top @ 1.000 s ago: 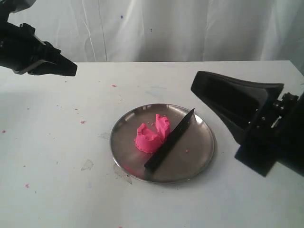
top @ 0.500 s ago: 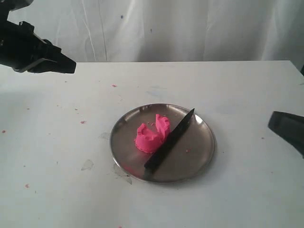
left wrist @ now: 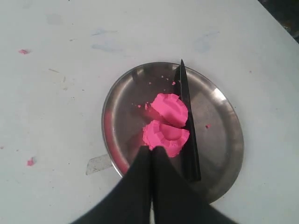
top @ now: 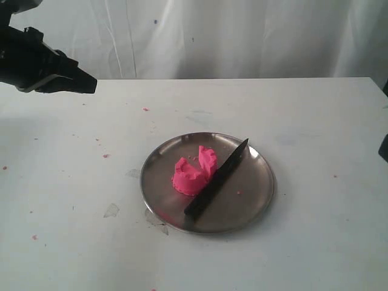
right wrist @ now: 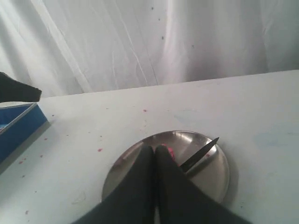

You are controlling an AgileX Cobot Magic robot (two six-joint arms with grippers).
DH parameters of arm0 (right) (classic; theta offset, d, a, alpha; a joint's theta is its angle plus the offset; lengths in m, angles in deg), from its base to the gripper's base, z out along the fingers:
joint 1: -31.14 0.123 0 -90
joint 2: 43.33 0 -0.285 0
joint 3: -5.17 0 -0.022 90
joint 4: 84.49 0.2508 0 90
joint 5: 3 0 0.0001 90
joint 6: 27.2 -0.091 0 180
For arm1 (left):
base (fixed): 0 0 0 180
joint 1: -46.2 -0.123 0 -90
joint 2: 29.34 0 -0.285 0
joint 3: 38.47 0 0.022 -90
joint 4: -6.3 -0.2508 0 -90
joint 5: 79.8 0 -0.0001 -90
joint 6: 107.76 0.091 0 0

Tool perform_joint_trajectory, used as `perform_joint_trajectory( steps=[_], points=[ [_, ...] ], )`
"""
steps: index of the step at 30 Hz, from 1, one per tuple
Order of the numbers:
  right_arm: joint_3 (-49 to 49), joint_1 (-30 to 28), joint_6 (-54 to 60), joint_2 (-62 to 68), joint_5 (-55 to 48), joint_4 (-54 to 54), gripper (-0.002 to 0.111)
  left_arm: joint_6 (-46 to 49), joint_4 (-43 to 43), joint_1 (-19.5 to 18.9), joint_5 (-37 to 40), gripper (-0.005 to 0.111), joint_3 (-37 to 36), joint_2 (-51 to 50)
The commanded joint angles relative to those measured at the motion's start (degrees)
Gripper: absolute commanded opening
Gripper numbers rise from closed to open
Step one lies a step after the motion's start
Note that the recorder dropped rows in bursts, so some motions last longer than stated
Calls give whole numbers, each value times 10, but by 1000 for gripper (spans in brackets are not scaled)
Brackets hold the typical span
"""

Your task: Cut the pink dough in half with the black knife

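The pink dough [top: 194,171] lies in two wedge-like pieces side by side on the round steel plate [top: 257,203]. In the left wrist view the two pieces [left wrist: 169,121] are split by a seam. The black knife [top: 217,179] rests flat on the plate against the dough, its tip towards the back, and nothing holds it. My left gripper [top: 91,85] hovers shut and empty at the far left, well away from the plate; its fingertips [left wrist: 152,149] are pressed together. My right gripper [right wrist: 155,148] is also shut and empty, and it hides most of the dough in the right wrist view.
A blue tray [right wrist: 18,123] sits off the left side of the table. Small pink specks [top: 105,156] dot the white tabletop. A white curtain hangs behind. Only a dark sliver of the right arm [top: 384,148] shows at the right edge.
The right arm has pulled back to the right, almost out of the exterior view. The left gripper, dough and knife have stayed in place.
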Motion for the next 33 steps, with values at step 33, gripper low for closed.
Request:
perform_joint_trajectory(
  steps=[33],
  points=[
    [213, -74, 11, -198, 57, -126, 0, 0, 8, -1, -25, 0, -4, 6]
  ],
)
